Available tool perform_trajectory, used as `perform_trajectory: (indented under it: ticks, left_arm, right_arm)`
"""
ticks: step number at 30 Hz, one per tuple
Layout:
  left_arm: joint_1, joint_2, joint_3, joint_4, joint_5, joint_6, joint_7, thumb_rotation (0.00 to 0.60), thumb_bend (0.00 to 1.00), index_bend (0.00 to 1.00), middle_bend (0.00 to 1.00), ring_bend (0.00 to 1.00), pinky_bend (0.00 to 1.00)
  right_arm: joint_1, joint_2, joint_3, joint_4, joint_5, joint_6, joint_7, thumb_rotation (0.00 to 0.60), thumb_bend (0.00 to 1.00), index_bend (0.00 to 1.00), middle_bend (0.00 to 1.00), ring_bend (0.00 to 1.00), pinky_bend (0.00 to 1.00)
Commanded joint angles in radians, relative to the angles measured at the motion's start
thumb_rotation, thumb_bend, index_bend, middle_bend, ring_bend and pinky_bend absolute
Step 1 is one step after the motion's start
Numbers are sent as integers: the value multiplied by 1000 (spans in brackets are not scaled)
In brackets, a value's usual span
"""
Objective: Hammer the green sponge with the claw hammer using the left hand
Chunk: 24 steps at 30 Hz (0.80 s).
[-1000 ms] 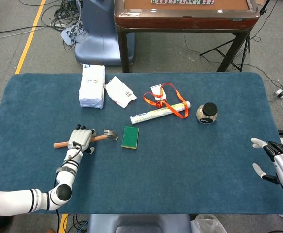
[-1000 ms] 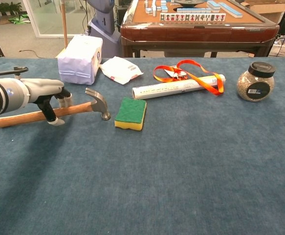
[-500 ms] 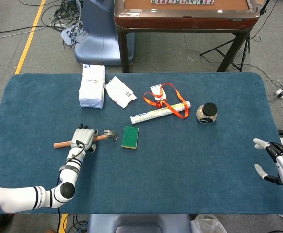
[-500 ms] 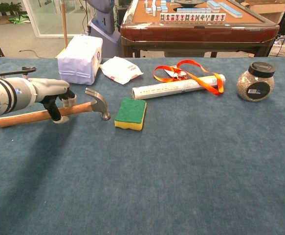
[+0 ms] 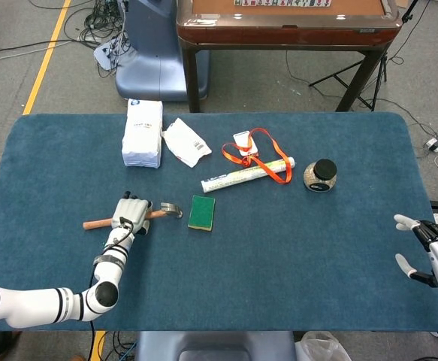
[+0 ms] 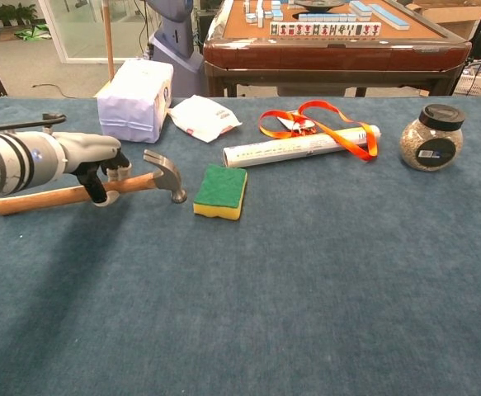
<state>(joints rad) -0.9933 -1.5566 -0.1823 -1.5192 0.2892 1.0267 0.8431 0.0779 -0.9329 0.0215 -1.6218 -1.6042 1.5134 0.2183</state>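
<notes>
The green sponge (image 5: pixel 201 212) (image 6: pixel 220 190), yellow underneath, lies flat on the blue table cloth. Just left of it the claw hammer (image 5: pixel 161 213) (image 6: pixel 164 173) lies on the cloth, its metal head near the sponge and its wooden handle pointing left. My left hand (image 5: pixel 129 213) (image 6: pixel 100 169) sits over the handle close to the head, the thumb in front and the other fingers behind it. The hammer still rests on the cloth. My right hand (image 5: pixel 433 252) hovers at the table's right edge, fingers spread and empty.
Behind the sponge lie a white rolled tube (image 6: pixel 301 146) with an orange lanyard (image 6: pixel 323 124) over it. A white tissue pack (image 6: pixel 135 99) and a crumpled white bag (image 6: pixel 202 117) sit at the back left. A dark-lidded jar (image 6: pixel 431 138) stands at the right.
My left hand has slid a little along the handle toward the hammer head, and its fingers have drawn closer around the handle. The hammer and sponge have not moved.
</notes>
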Motion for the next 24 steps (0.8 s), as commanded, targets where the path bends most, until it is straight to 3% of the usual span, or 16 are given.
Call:
perform_trajectory:
  ticks: [1,14,24]
  left_arm:
    - [-1,-3,2,6,1,-2,-2,600,456,426,429,208,33]
    - [9,-20,9,54,72,-18,-55,600,493,535,541,295,33]
    - [50,-3,25,86,237,-72,-175,600,552,612,613,345,33]
  right_arm:
    - [1,0,1,0,2,-2,0,600,322,220,339,249,319]
    - [-2,2,2,-6,8,-6,-4,600,322,219,339,247,318]
    - [0,6,4,-17,13,-13,-13,600,323,219,339,246,317]
